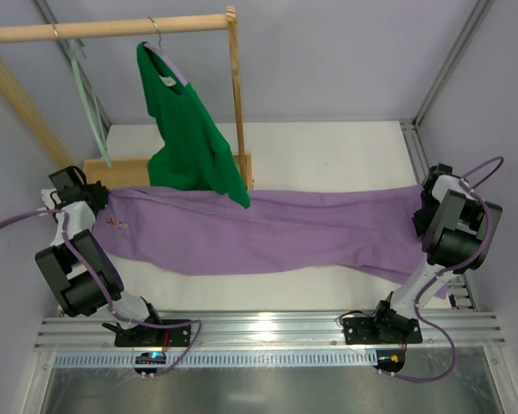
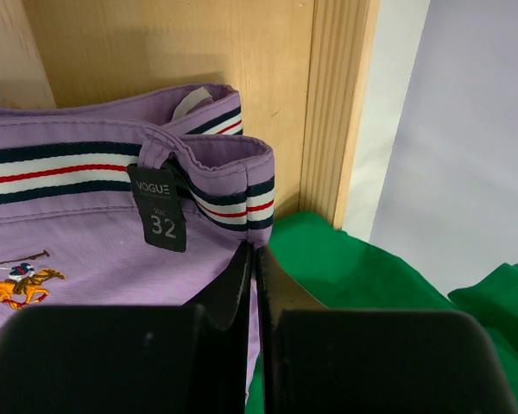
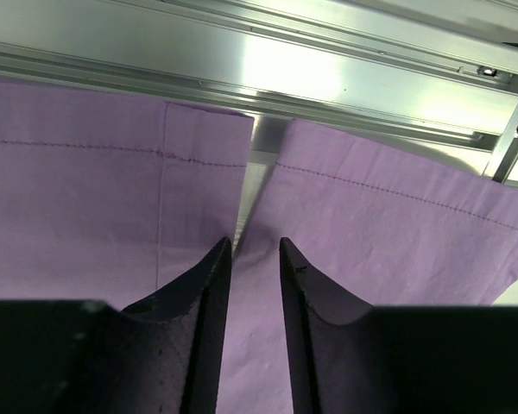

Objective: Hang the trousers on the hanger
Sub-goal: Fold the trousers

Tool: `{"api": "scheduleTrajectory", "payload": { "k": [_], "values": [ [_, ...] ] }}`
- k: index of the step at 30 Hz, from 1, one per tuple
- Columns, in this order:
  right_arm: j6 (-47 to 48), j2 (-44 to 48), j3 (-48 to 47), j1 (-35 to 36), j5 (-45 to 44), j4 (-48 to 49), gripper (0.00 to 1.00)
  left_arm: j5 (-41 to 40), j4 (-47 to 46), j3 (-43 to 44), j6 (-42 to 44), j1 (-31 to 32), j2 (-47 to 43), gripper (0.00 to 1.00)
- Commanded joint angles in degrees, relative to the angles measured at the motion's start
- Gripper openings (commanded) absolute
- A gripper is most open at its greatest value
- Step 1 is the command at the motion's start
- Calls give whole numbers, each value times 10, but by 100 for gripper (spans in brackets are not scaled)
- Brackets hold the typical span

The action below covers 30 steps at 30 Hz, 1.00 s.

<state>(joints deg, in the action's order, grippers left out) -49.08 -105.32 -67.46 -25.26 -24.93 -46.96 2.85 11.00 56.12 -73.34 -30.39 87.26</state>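
The job looks barely begun: the trousers (image 1: 268, 228) are not on the hanger (image 1: 91, 103), which hangs bare from the wooden rail (image 1: 112, 28), up and well beyond the left gripper (image 2: 252, 259) and well apart from the cloth. What seems done is the laying-out. The garment is stretched long between the two arms over the table (image 1: 328, 147). What remains, as I judge it, is folding or feeding the legs through the hanger's loop and settling them over its lower bar. The left gripper's fingers are pressed together on a fold of lilac fabric. The striped waistband (image 2: 86, 168) and its size tag sit just ahead of the fingertips, and the green top (image 1: 190, 129) hangs to the right of those tips. The right gripper (image 3: 255, 246) stands with its fingers parted by a narrow gap directly over the leg ends. The two hems (image 3: 198, 129) lie just beyond its tips, one to either side. Whether any cloth is caught between those fingers I cannot tell from the wrist view. The trousers' long axis runs straight from one gripper to the other, waist pointing at the left gripper and leg openings at the right gripper.
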Motion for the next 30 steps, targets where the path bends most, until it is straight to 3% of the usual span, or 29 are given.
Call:
{"api": "scheduleTrajectory", "payload": {
  "k": [1,7,10,15,16,19,20,30],
  "values": [
    [6,-6,31,-4,-7,-4,31,0,-15,7,-2,3,-10,1],
    [6,0,37,-4,-17,-2,22,0,-13,9,-3,3,-16,1],
    [5,14,37,-4,-22,-8,4,0,-12,8,-3,4,-17,0],
    [28,49,39,-4,-4,-7,4,1,-11,6,-4,4,-18,0],
    [30,52,38,-4,-2,-8,4,3,-12,5,-4,3,-18,1],
    [25,48,37,-7,-1,-24,27,5,-12,2,-2,4,-19,1],
    [28,44,42,-8,1,-22,30,7,-11,2,-2,4,-19,1],
    [43,32,37,-34,-8,-24,41,17,-12,4,-4,4,-17,1]
  ]
}}
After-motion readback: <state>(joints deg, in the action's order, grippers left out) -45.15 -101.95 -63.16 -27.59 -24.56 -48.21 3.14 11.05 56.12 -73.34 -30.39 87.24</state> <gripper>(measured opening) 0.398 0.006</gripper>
